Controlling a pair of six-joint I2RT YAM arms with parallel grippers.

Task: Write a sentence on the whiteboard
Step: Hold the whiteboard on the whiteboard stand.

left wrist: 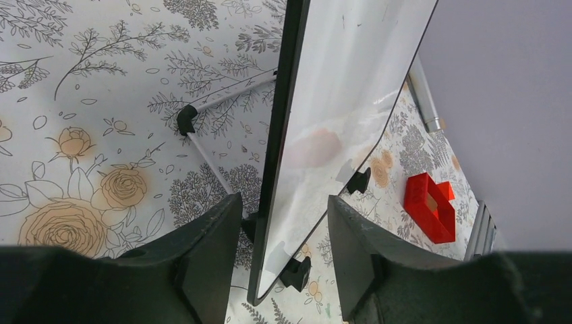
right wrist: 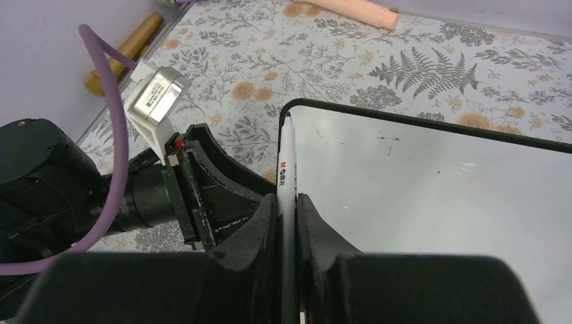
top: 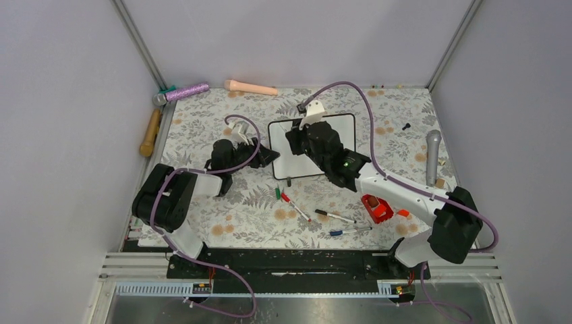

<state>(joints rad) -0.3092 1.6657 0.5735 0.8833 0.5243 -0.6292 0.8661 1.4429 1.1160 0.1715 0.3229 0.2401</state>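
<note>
Two hands: L hand (left wrist: 280,202) wide astride whiteboard (left wrist: 351,67) edge, R hand (right wrist: 289,199) pinching pen (right wrist: 288,162) at corner.

Top view: high overhead, facing down, whole table (top: 256,226). Wrist views: close, low, both sharing whiteboard (right wrist: 438,202).

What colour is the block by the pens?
The block is red, clearest from the left wrist.

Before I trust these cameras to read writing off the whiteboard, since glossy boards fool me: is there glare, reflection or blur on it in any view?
Top external: the whiteboard is evenly lit, no hotspot, partly hidden by the right arm. Left wrist: seen obliquely, its gloss mirrors a pinkish smudge. Right wrist: a grey sheen, specks sharp, the pen crisp, the dark near fingers soft.
</note>
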